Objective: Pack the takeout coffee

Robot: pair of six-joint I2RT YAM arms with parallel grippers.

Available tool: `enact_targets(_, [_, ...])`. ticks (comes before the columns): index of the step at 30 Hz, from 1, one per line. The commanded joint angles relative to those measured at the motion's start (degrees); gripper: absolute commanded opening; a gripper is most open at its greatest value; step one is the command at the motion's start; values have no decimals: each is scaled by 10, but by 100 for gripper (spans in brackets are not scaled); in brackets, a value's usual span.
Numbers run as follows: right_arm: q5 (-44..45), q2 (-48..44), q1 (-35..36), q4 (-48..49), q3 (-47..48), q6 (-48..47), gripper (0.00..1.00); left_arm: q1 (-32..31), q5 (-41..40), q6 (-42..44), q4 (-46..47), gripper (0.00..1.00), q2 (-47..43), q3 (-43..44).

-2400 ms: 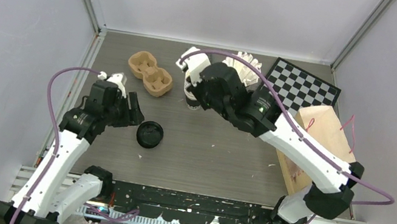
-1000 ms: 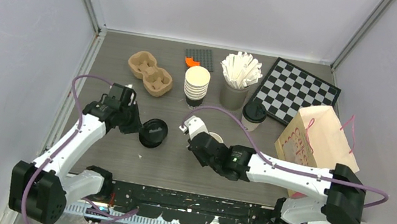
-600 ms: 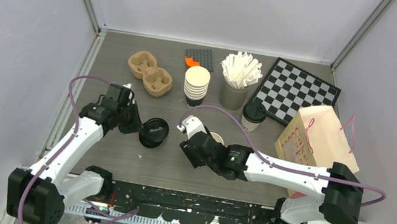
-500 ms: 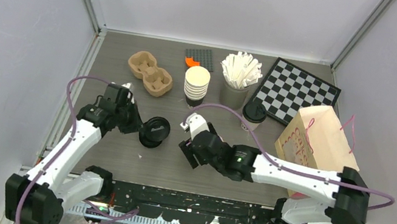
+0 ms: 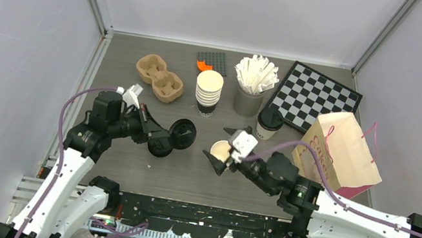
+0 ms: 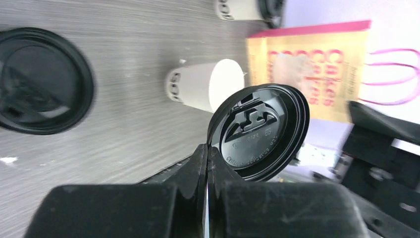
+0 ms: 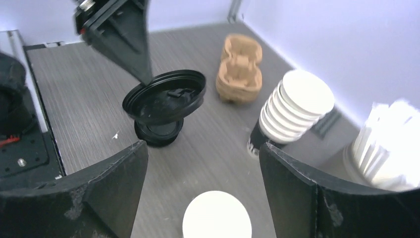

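One takeout coffee (image 5: 269,121), a cream cup with a black lid, stands upright beside the paper bag (image 5: 340,153); it also shows at the top of the left wrist view (image 6: 247,9). A lidless cream cup (image 5: 219,153) (image 6: 205,91) (image 7: 216,215) stands upright mid-table. My right gripper (image 5: 223,148) (image 7: 202,148) is open above it, and its fingers (image 7: 114,178) stay apart from the cup wall. My left gripper (image 5: 167,135) (image 6: 207,148) is shut on the rim of a loose black lid (image 5: 183,132) (image 6: 260,131) (image 7: 166,96), held tilted above the table, left of the lidless cup.
A stack of black lids (image 5: 159,144) (image 7: 157,131) lies under the held lid. Behind stand a brown cup carrier (image 5: 159,77), a stack of lidless cups (image 5: 208,89), a holder of white stirrers (image 5: 254,81), a checkerboard (image 5: 318,93) and a grey plate (image 5: 213,62).
My right gripper opened, let go of the lidless cup and drew back right. My left gripper lifted one lid off the stack and carried it right toward the cup.
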Motion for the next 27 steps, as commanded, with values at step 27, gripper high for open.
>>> enact_targets(27, [-274, 29, 2, 354, -52, -426, 96, -1, 280, -431, 428, 0, -91, -107])
